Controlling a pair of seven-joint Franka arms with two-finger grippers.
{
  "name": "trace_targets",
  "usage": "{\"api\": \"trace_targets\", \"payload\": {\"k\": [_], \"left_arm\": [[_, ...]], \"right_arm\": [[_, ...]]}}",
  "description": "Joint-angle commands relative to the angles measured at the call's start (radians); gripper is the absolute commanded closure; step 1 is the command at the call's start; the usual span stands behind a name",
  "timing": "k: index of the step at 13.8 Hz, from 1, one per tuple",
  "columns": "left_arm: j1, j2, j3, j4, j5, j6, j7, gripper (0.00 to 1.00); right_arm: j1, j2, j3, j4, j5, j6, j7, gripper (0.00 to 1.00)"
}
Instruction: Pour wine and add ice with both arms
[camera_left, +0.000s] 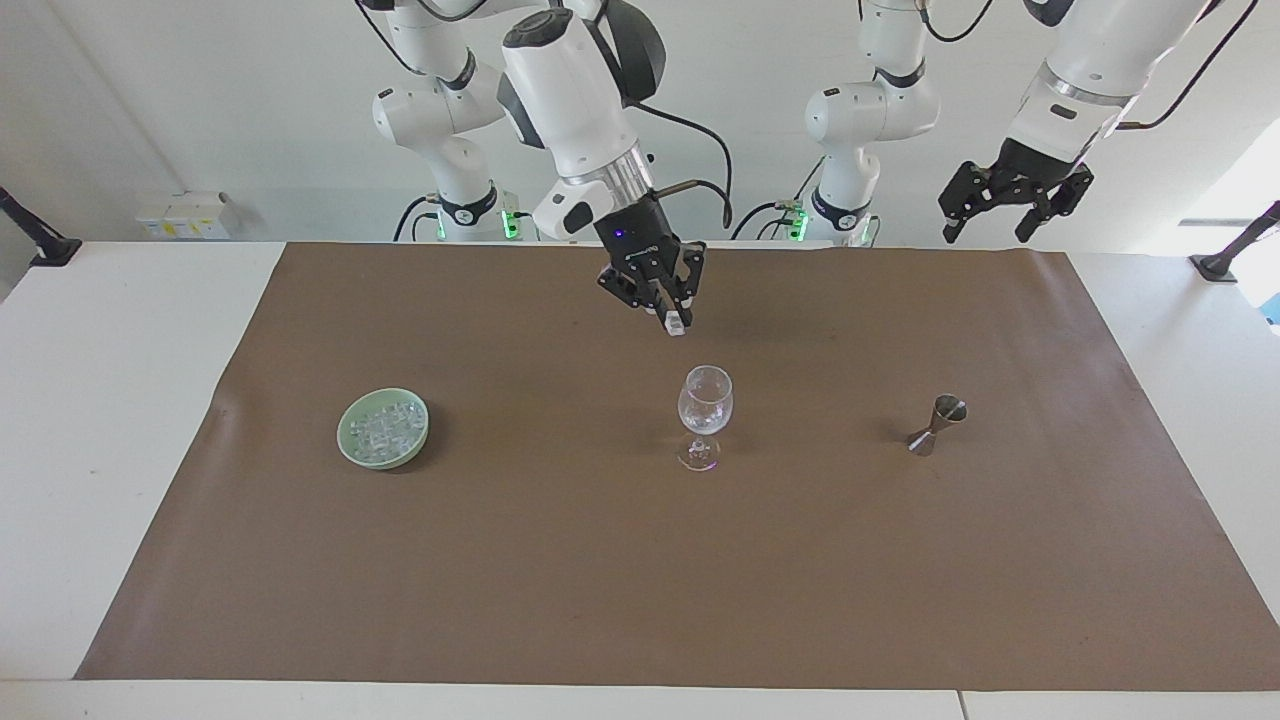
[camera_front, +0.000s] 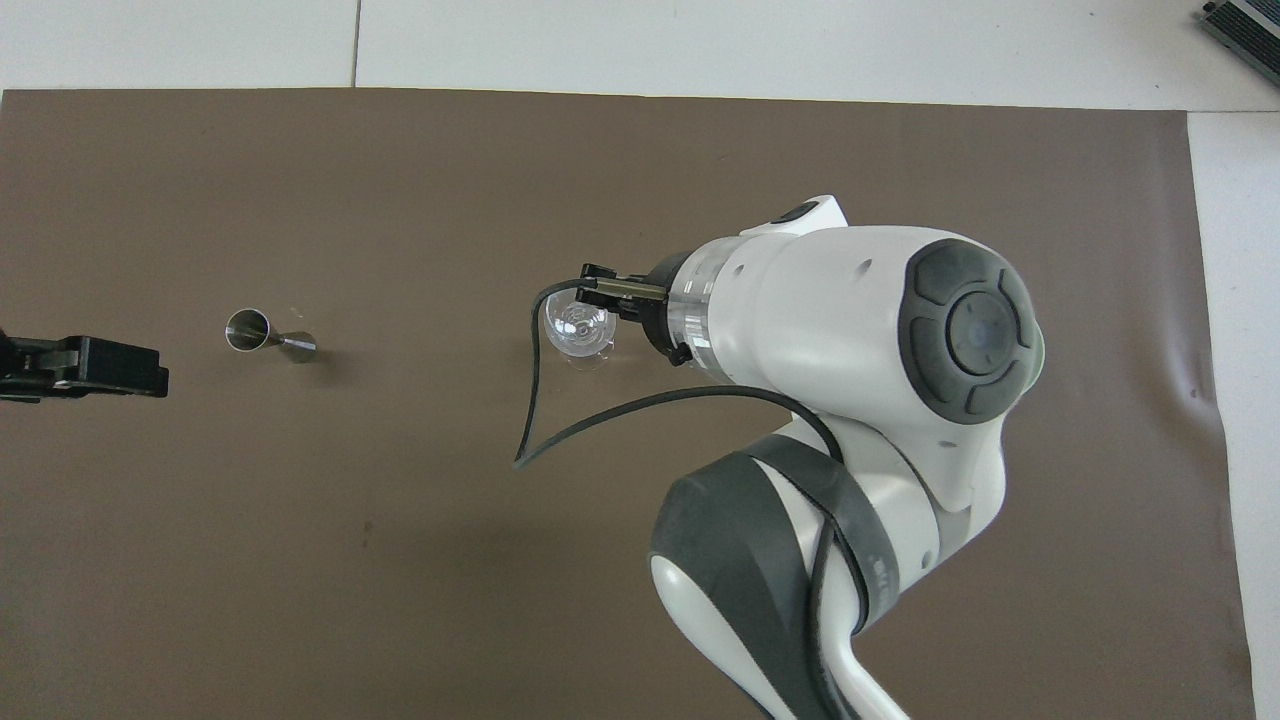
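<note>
While the right gripper (camera_left: 676, 322) hangs in the air just above the wine glass (camera_left: 705, 410), its fingertips are pinched on a single ice cube (camera_left: 677, 325), a small clear, glassy block that catches the light. From above, the gripper's tip sits over the rim of the glass. The glass stands upright near the middle of the brown paper mat (camera_left: 560, 560) that covers the table (camera_left: 110, 400), a stemmed, see-through bowl with something pale and glinting at its bottom; I cannot tell what.

Toward the right arm's end of the table sits a pale green bowl (camera_left: 383, 428), and the ice (camera_left: 385, 428) is heaped in it: many little transparent cubes, each far smaller than the bowl of the glass. Toward the left arm's end stands a metal jigger (camera_left: 937, 425), upright, well apart from the glass.

Over the mat's edge nearest the robots at that end, the left gripper (camera_left: 1005, 225) waits, raised, with its fingers spread and nothing between them.
</note>
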Motion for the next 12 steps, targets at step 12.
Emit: {"api": "trace_targets", "payload": {"k": [12], "left_arm": [[-0.013,0.077,0.003,0.053,0.049,-0.012,0.003,0.00]], "right_arm": [[0.037,0.102,-0.003,-0.001,0.023,0.109,0.039,0.87]]}}
